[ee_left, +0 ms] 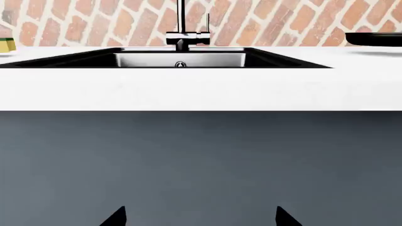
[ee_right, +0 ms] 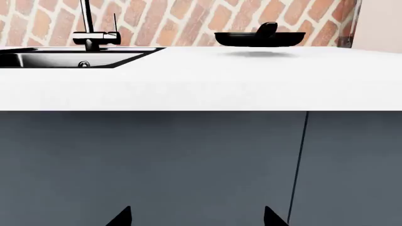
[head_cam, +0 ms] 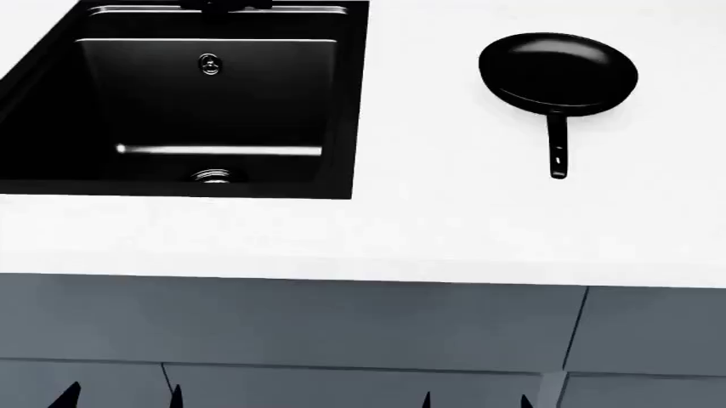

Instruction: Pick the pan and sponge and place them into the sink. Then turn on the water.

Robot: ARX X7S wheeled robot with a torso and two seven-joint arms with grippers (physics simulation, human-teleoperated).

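**Pan and sponge wait on the desk beside the sink**

The black sink (head_cam: pixel 340 102) is set into the white desk (head_cam: pixel 454 221). All places here are told from the sink. The pan (head_cam: pixel 558 71) sits flat on the desk, well apart from the sink on its right side, with its thin handle pointing toward the front edge of the desk. The sponge (ee_left: pixel 6 44) lies on the desk on the other side of the sink. Only a small bit of it shows. The tap (ee_left: pixel 182 35) stands right behind the sink, in front of a brick wall (ee_left: pixel 283 23).

Both arms hang low in front of the grey cupboard doors (head_cam: pixel 340 331), below the desk. The left gripper (ee_left: pixel 201 217) has its jaws spread wide and holds nothing. The right gripper (ee_right: pixel 197 217) is the same, jaws spread and empty.
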